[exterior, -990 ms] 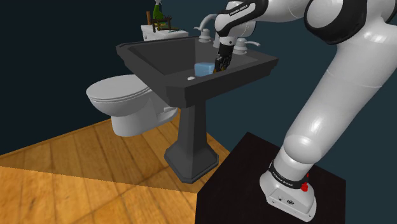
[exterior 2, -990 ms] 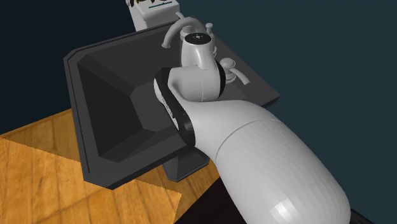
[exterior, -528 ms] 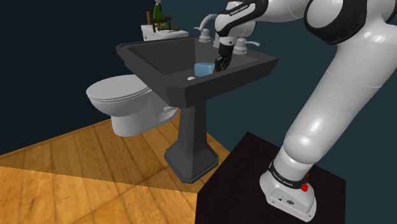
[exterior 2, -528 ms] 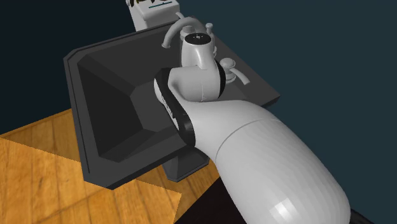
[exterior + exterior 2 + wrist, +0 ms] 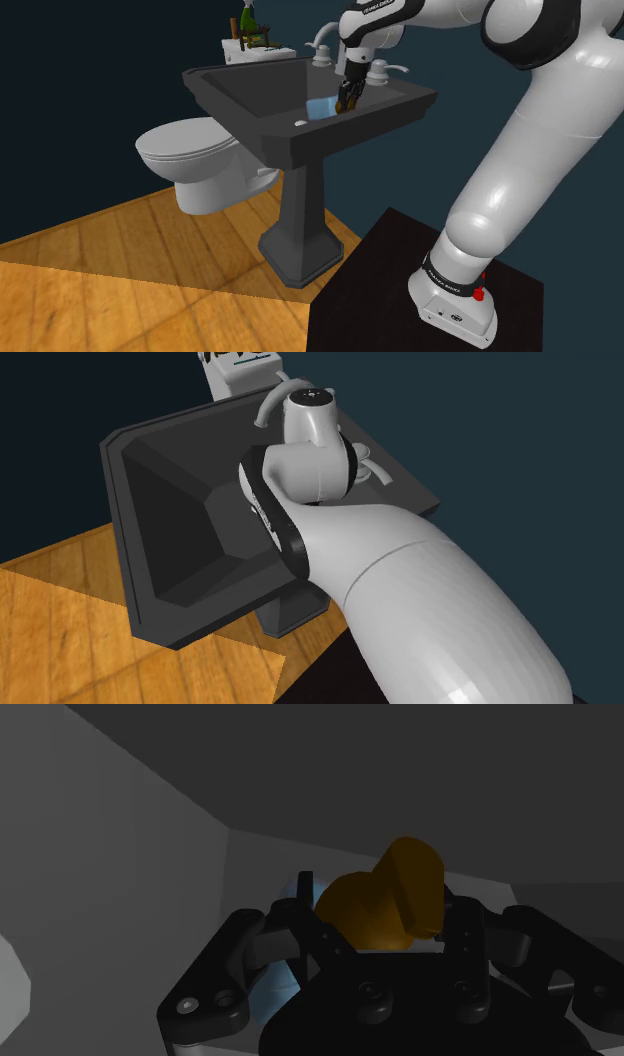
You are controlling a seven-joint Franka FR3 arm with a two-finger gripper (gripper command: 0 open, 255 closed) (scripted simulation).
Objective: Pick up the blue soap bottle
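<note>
You have the pincer (image 5: 346,103) down in the black sink (image 5: 235,105), near the pale faucet (image 5: 322,42), clamped around the blue soap bottle (image 5: 320,106) at its orange top (image 5: 385,904).

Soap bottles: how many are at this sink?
1: a light blue soap bottle with an orange top, in the dark pedestal sink, clasped by the black end effector. The arm may hide others.

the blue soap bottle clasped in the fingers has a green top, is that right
Not green. The wrist view shows that the top of the blue soap bottle is orange. The rest holds: the fingers clasp it.
</note>
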